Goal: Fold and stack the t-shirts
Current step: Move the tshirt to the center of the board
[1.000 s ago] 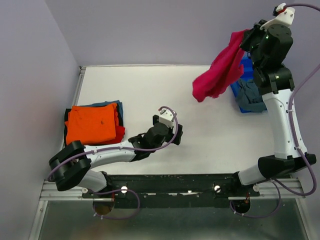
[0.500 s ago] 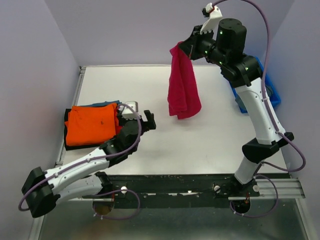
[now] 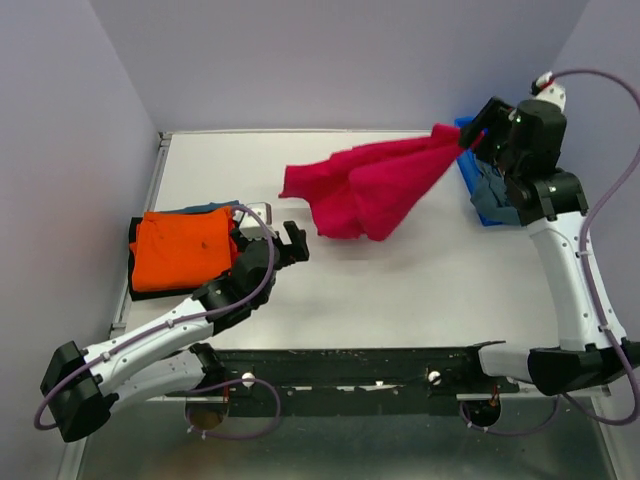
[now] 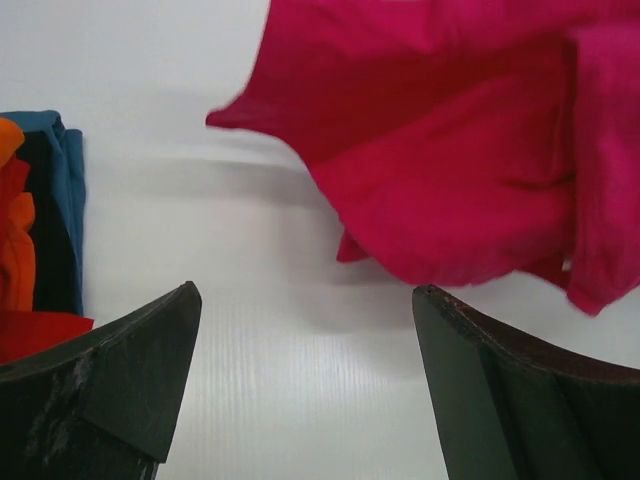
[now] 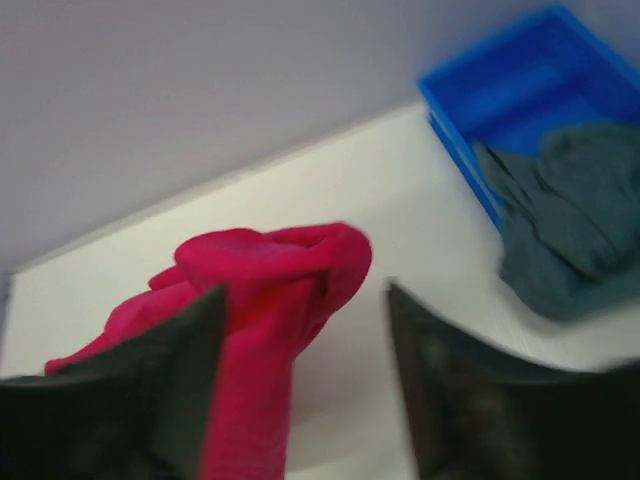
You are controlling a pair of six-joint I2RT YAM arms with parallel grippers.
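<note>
The crimson-pink t-shirt (image 3: pixel 365 185) stretches out in a long fan from my right gripper (image 3: pixel 476 132) toward the middle of the table, its loose end spread low over the surface. In the right wrist view the jaws of that gripper (image 5: pixel 305 300) stand apart; the bunched crimson cloth (image 5: pixel 270 300) lies against the left finger, with a gap beside the right one. Folded t-shirts form a stack (image 3: pixel 185 250) at the left, orange on top with red, black and blue edges showing. My left gripper (image 3: pixel 290 240) is open beside the stack, well above the table (image 4: pixel 305 300), short of the crimson cloth (image 4: pixel 450 170).
A blue plastic bin (image 3: pixel 468 178) stands at the table's right edge under my right arm, a grey-blue t-shirt (image 3: pixel 497 202) spilling from it; both show in the right wrist view, bin (image 5: pixel 520 80) and shirt (image 5: pixel 560 230). Walls close the back and sides.
My right arm has swung back to the right and lower, its jaws have parted, and the crimson shirt now trails out leftward instead of hanging. The left arm shifted toward the stack, then stayed.
</note>
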